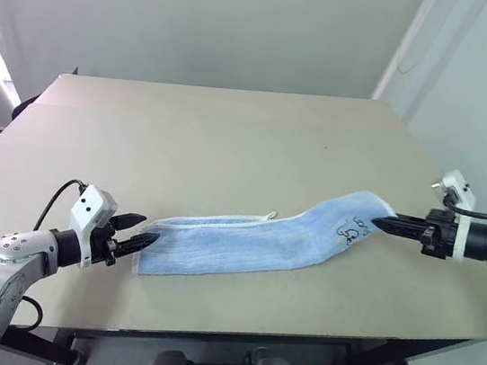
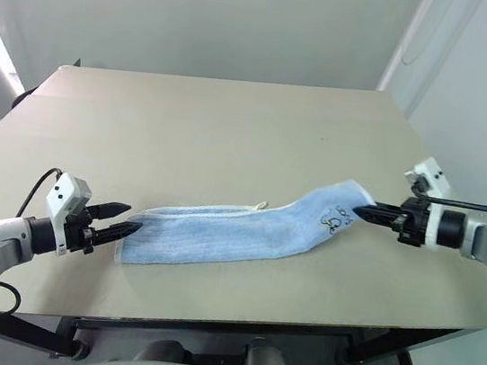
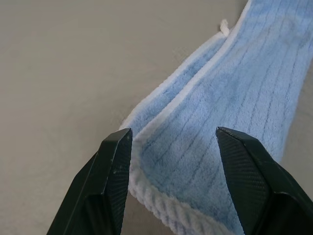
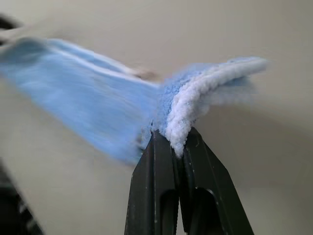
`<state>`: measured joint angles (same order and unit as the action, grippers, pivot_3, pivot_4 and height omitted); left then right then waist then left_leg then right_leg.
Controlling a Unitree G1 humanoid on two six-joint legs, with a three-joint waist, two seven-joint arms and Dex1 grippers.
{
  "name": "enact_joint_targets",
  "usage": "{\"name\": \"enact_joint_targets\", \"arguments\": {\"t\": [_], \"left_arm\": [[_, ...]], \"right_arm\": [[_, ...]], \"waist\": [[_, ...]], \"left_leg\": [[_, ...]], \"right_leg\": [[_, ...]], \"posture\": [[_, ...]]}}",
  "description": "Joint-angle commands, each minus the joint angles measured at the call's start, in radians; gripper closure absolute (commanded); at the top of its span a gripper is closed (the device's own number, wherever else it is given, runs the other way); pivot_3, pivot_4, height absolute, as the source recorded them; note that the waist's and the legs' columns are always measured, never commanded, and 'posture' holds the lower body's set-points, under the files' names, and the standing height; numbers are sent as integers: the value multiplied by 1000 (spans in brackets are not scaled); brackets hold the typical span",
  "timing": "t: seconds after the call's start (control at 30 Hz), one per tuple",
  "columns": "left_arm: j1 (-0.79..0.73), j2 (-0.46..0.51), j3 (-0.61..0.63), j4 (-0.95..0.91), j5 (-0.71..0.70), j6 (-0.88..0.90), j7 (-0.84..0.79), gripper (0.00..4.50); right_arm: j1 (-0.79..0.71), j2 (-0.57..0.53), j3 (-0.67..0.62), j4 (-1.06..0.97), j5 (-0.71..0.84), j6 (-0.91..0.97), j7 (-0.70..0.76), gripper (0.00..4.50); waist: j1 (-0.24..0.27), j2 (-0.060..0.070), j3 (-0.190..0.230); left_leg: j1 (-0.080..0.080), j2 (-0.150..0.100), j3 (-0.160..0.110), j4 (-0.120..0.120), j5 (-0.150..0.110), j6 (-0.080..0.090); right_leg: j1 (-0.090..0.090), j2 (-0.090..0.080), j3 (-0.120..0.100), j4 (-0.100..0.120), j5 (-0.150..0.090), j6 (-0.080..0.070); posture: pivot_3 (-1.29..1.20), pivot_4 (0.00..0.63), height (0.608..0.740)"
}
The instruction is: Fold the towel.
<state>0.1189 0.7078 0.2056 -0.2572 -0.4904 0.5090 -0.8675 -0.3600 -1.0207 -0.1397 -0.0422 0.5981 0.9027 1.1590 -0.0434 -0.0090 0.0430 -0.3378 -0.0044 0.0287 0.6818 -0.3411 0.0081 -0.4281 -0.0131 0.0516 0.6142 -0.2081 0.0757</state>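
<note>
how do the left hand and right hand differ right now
The left hand is open, its fingers straddling one end of the towel without pinching it; the right hand is shut on the opposite end. The left hand's end lies flat on the table; the right hand's end is lifted. Both point inward at the towel.

- One light-blue towel (image 1: 253, 243)
- One tan table (image 1: 232, 135)
- Two robot grippers: the left gripper (image 1: 141, 233) and the right gripper (image 1: 379, 223)
</note>
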Motion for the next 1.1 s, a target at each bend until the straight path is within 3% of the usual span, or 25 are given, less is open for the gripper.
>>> {"name": "enact_joint_targets", "arguments": {"t": [0.03,0.3,0.5,0.73,0.87,0.97,1.1], "left_arm": [[4,3,0,-32,3,-12,3,1616],[25,6,-7,-64,-6,13,10,1616],[16,7,-27,-64,11,13,18,1616],[14,0,-46,-69,20,7,30,1616],[12,0,-43,-59,23,4,30,1616],[15,0,-37,-59,16,5,28,1616],[24,1,-35,-59,19,2,28,1616]], "right_arm": [[16,13,7,-176,60,17,3,4484],[-9,125,173,-301,78,46,-46,4484],[-67,251,318,-259,-2,11,-111,4484],[-96,371,520,-166,-197,-49,-211,4484],[-104,422,522,-126,-217,-64,-230,4484],[-102,431,503,-131,-202,-81,-200,3798],[-89,410,433,-176,-115,-66,-123,2434]], "waist": [[2,0,0],[2,-4,1],[1,-3,2],[1,-4,1],[1,-4,1],[1,-4,1],[1,-4,1]], "left_leg": [[-1,0,0,0,0,0],[-1,-1,1,1,0,0],[-1,-1,0,0,0,0],[-1,-1,1,1,0,0],[-1,-1,1,0,0,0],[-1,-1,1,0,0,0],[-1,-1,0,0,0,0]], "right_leg": [[0,0,0,0,0,0],[0,-6,0,-2,0,0],[0,-4,0,-1,0,0],[0,-5,0,-1,0,-1],[-1,-6,-1,-1,0,-1],[-1,-6,-1,-1,3,-5],[0,-5,-1,-1,3,-4]], "posture": [[0,0,740],[0,0,740],[0,0,740],[0,0,740],[0,0,740],[0,0,740],[0,0,740]]}}
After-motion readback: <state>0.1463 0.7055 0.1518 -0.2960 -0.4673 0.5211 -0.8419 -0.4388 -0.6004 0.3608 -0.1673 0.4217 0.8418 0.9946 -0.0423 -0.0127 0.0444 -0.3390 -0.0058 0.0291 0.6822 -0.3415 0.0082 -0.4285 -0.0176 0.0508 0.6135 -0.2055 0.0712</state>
